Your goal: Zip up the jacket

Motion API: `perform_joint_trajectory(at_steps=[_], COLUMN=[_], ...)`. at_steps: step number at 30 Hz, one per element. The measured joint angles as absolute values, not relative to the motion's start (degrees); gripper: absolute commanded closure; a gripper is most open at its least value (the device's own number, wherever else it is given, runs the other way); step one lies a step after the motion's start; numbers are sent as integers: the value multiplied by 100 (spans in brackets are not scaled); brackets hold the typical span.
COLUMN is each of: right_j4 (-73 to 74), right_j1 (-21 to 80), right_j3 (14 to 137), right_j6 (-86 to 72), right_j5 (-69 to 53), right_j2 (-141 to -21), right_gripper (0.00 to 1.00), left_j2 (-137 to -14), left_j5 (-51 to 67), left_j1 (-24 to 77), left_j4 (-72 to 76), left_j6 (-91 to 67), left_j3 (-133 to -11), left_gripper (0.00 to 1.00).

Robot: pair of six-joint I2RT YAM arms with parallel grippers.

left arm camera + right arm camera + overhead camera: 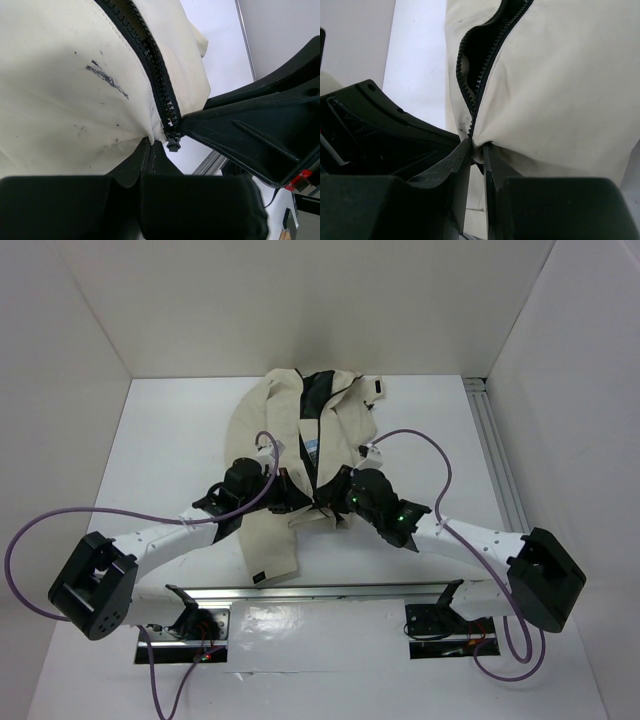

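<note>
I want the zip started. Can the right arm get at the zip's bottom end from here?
Probably yes: the right arm has its jaws at the zip's bottom end, nothing between; the left jaws pinch the jacket hem beside it.

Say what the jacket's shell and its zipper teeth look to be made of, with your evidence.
The jacket shell: woven cloth, likely cotton or a blend; matt cream, soft folds, smudges soaked in. The zipper teeth: probably moulded plastic; chunky, black, dull sheen, no metallic glint.
</note>
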State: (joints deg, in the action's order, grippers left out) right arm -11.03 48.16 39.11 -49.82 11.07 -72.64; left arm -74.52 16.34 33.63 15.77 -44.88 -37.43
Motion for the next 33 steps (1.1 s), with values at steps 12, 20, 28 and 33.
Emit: perform_joint_trajectory(at_steps=[12, 20, 28, 33], right_j4=[-849, -768, -760, -735], right_j1=[4816, 4816, 4816, 4816], right_j3=[3977, 3977, 3977, 3977], right_j6=[-4849, -4821, -4790, -4764], right_j5=[1111, 1107, 1098, 1114], right_j2=[-7135, -7089, -7085, -7085], right_gripper=[73, 79, 84, 100], left_j2=[-7456, -7491, -7491, -7491], left_j5=[1678, 1682, 1684, 1684], left_j1=[3363, 3363, 3363, 3363], left_j4=[1579, 1584, 1584, 1581], left_j6=[-4475, -4475, -4475, -4475], left_j3=[-3765, -3787, -3787, -3787], left_gripper=[100, 100, 100, 100])
